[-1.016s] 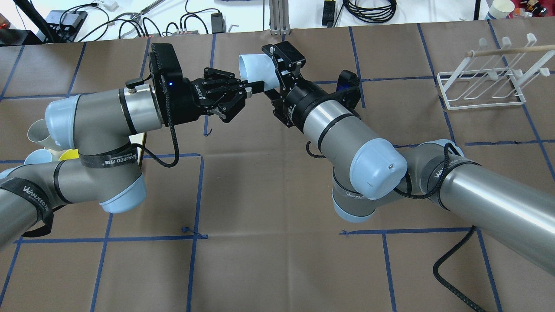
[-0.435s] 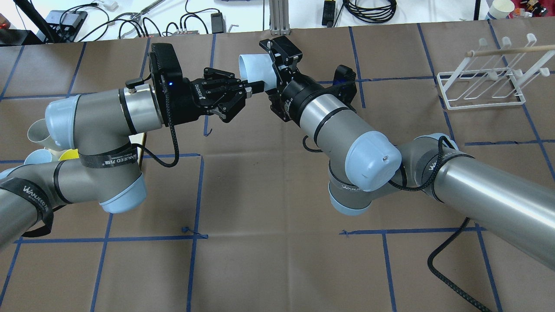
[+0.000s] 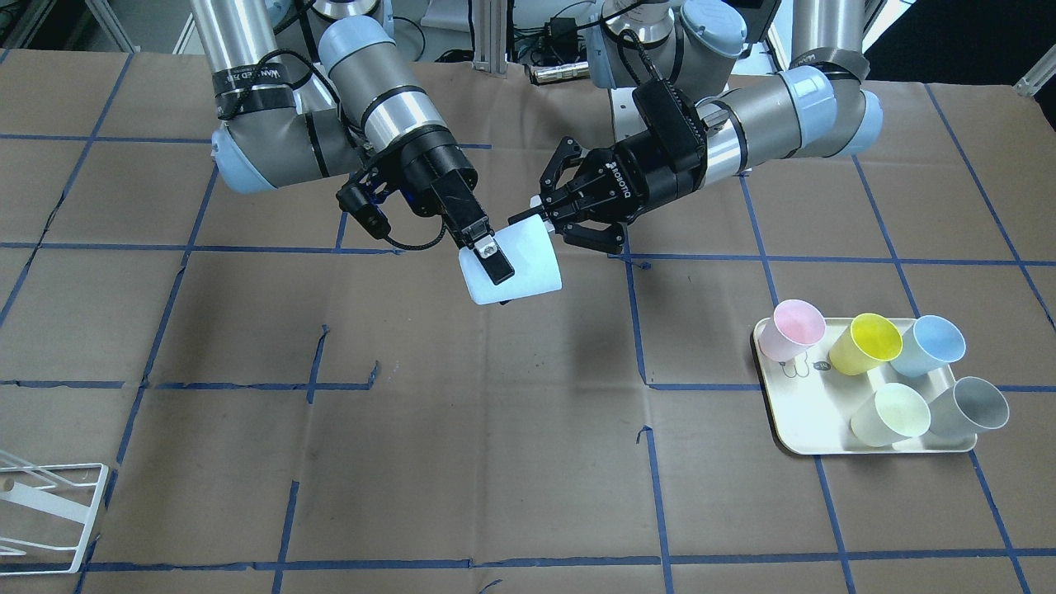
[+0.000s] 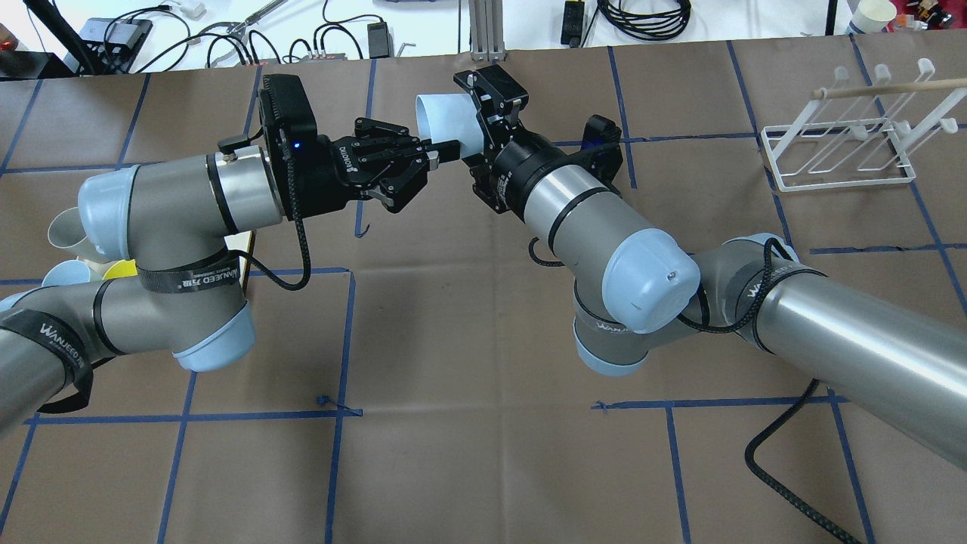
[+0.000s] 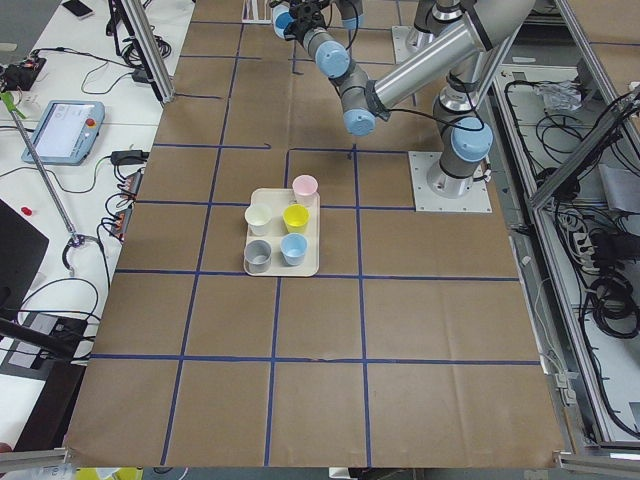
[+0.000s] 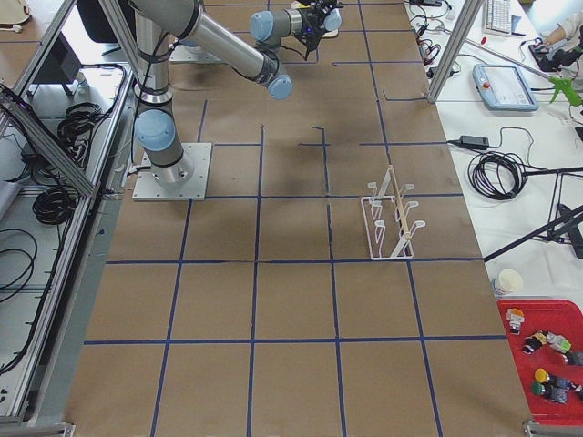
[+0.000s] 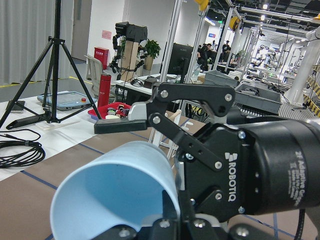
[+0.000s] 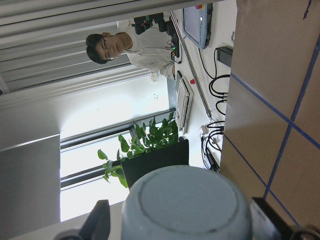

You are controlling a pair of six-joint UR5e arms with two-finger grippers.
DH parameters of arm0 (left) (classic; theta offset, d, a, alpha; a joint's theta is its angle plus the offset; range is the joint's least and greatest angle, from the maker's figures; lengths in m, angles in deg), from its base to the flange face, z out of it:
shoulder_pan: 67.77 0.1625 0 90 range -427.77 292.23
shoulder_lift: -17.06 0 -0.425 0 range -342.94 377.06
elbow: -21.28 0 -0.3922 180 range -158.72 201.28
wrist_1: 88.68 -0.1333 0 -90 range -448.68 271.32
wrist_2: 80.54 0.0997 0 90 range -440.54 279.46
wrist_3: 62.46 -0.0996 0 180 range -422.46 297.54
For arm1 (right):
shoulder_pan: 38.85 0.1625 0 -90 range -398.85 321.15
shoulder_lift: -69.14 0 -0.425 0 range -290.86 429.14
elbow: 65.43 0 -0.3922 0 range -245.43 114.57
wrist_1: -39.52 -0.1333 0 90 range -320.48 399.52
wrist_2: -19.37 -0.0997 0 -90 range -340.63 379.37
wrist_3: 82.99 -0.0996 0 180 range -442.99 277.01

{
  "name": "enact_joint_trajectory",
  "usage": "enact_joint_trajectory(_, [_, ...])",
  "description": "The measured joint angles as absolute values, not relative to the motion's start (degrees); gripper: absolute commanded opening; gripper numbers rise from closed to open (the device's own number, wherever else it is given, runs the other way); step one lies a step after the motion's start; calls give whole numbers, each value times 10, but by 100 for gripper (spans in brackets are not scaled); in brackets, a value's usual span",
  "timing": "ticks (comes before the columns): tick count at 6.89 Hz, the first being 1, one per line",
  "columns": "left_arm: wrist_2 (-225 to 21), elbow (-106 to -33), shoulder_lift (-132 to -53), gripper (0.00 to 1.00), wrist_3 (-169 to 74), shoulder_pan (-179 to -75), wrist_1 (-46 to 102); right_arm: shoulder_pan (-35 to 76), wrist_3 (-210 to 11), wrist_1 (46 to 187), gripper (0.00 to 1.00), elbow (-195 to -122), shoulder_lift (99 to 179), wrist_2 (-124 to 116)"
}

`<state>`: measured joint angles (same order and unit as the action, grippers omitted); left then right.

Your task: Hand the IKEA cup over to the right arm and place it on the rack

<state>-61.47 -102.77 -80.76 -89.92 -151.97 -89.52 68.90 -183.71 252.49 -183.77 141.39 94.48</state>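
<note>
The pale blue cup (image 3: 532,254) is up in the air over the far middle of the bench (image 4: 468,340), at 12 o'clock seen from overhead. It lies on its side, with its mouth turned to the left arm (image 4: 174,196) and its base facing the right wrist camera.

The left arm has it. The right jaws are wide open around the cup, one flat finger (image 3: 495,262) along the outer wall. The right wrist view shows a finger on either side of the base.

The left jaws are closed on the cup's rim. In the left wrist view the right arm's upper finger (image 7: 122,120) sits just above the rim with a sliver of background between them. A dark fingertip shows inside the mouth at 5 o'clock.

The white wire rack (image 4: 846,182) stands on the bench at 2 o'clock from overhead, well apart from the cup.

In the front-facing view a cream tray (image 3: 792,429) lies at 4 o'clock. It carries a pink cup (image 3: 794,328), a yellow cup (image 3: 866,342), a blue cup (image 3: 931,345), a green cup (image 3: 893,412) and a grey cup (image 3: 969,406).
</note>
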Motion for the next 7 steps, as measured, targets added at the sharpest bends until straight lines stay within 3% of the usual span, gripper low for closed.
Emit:
enact_joint_trajectory(2, [-615, -1028, -808, 7, -899, -1520, -896, 686, -1837, 2515, 85, -1842, 1417, 941])
enact_joint_trajectory(4, [-614, -1027, -808, 22, -897, -1520, -897, 685, -1839, 2509, 80, -1840, 1418, 941])
enact_joint_trajectory(7, [-611, -1025, -807, 35, -872, -1520, -912, 684, -1860, 2507, 59, -1831, 1421, 940])
